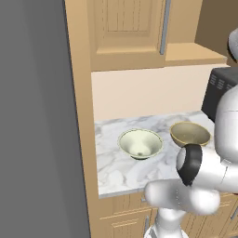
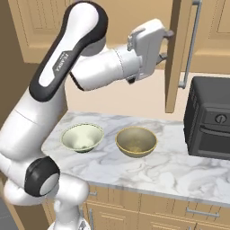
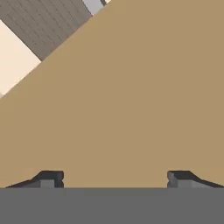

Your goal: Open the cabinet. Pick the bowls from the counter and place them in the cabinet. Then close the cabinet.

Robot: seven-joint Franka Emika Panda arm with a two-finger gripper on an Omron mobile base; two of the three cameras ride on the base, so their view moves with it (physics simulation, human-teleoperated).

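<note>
The light-wood wall cabinet door (image 2: 173, 54) stands ajar, its long grey bar handle (image 2: 189, 45) vertical. The wide-spread, empty gripper (image 2: 167, 44) faces its inner side. Cream bowl (image 2: 82, 137) and tan bowl (image 2: 136, 142) sit upright on the white marble counter (image 2: 170, 173).

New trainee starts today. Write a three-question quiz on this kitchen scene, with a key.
1. True or false: both bowls sit on the counter.
2. The black appliance stands beside which bowl? A) cream bowl B) tan bowl
3. Fill in: the gripper, raised at the inner side of the cabinet door, has its jaws ____.

Key: 1 true; 2 B; 3 open, holding nothing.
</note>
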